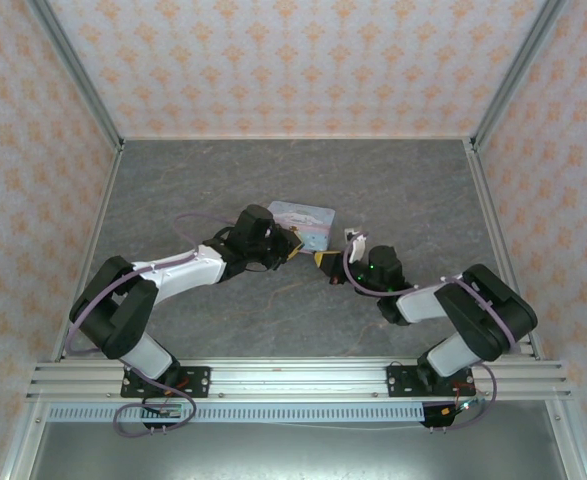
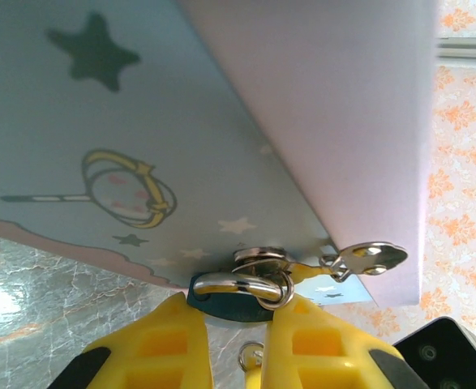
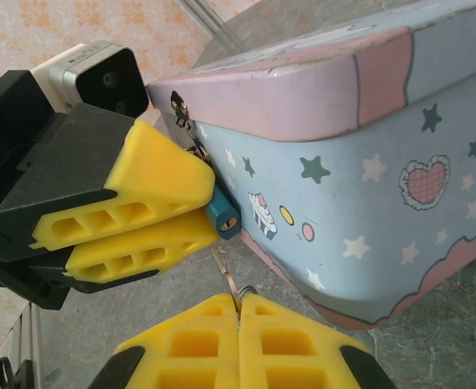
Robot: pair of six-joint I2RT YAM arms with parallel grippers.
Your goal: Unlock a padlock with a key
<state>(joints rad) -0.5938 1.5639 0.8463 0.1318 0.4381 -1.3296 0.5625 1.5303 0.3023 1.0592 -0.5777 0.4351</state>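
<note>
The left gripper (image 3: 212, 209) clamps the padlock (image 3: 222, 214), which hangs on the latch of the pastel tin (image 3: 367, 162), while the right gripper (image 3: 239, 301) pinches the key (image 3: 224, 266) just below the keyhole, so inserting and turning it apparently remain.

In the left wrist view, the padlock (image 2: 221, 300) is mostly hidden between the yellow fingers (image 2: 165, 348) of the left gripper (image 2: 236, 312). The bottom edge cuts those fingers off. The tin (image 2: 140, 121) runs out past the top and left edges.

In the right wrist view, most of the key (image 3: 223, 265) is tucked inside the right gripper (image 3: 239, 305), so its shape is hard to tell.

From above, the left arm (image 1: 258, 240) covers part of the tin. The padlock and key are too small to make out there.
</note>
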